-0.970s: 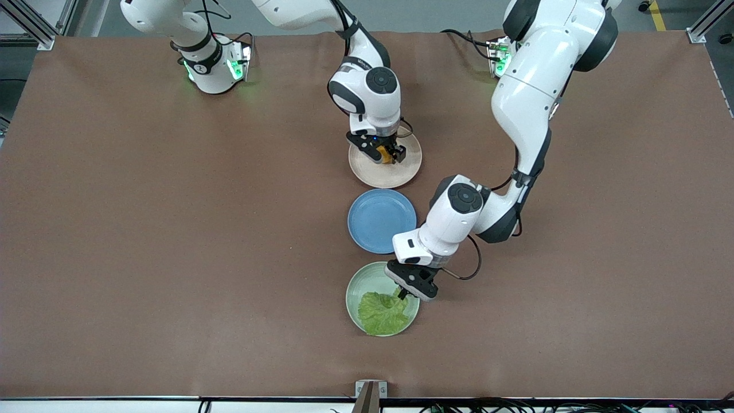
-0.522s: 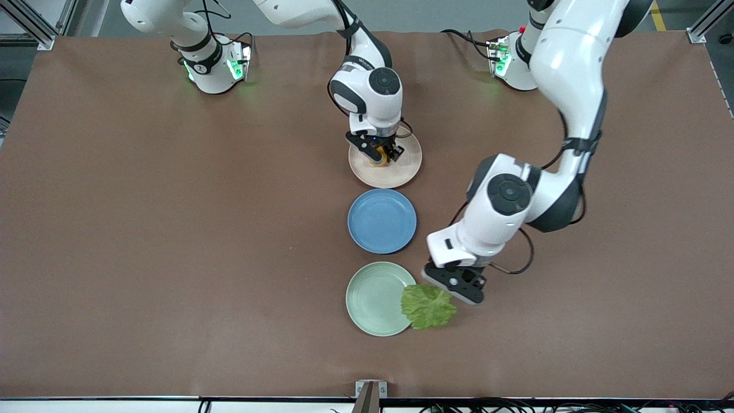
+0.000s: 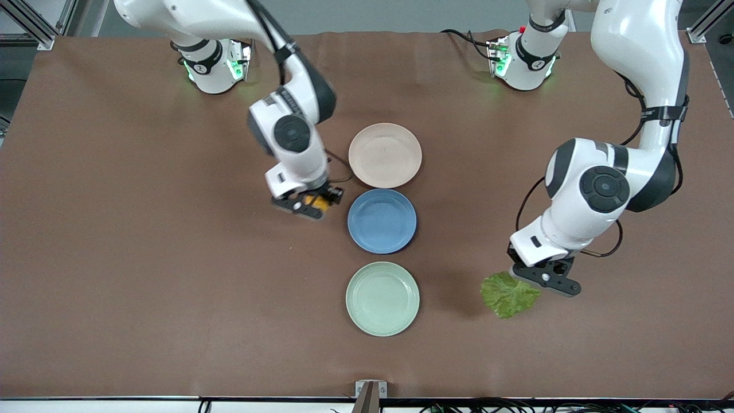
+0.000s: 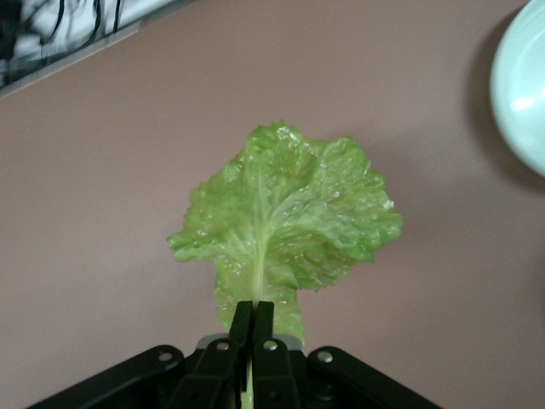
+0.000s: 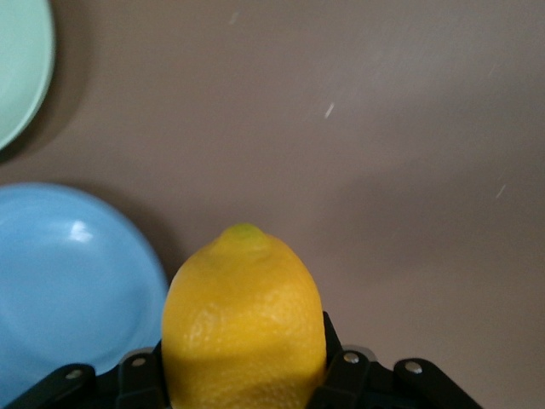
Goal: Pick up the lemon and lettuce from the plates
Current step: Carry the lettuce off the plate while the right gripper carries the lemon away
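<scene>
My left gripper (image 3: pixel 530 282) is shut on the pale stem of the crinkly green lettuce (image 3: pixel 508 294) and holds it over bare table toward the left arm's end, apart from the mint green plate (image 3: pixel 382 298). In the left wrist view the lettuce (image 4: pixel 285 217) hangs from the gripper (image 4: pixel 253 328). My right gripper (image 3: pixel 319 202) is shut on the yellow lemon (image 3: pixel 316 201) over the table beside the blue plate (image 3: pixel 382 221). The lemon (image 5: pixel 244 319) fills the right wrist view between the fingers. The beige-pink plate (image 3: pixel 385 155) and the mint green plate are both bare.
The three plates stand in a row down the middle of the brown table, the blue one between the other two. The blue plate (image 5: pixel 68 281) and the mint green plate's edge (image 5: pixel 21 68) show in the right wrist view. The mint green plate's rim (image 4: pixel 521 85) shows in the left wrist view.
My left gripper carried the lettuce off the mint green plate toward the left arm's end. My right gripper lifted the lemon off the beige-pink plate and moved it beside the blue plate.
</scene>
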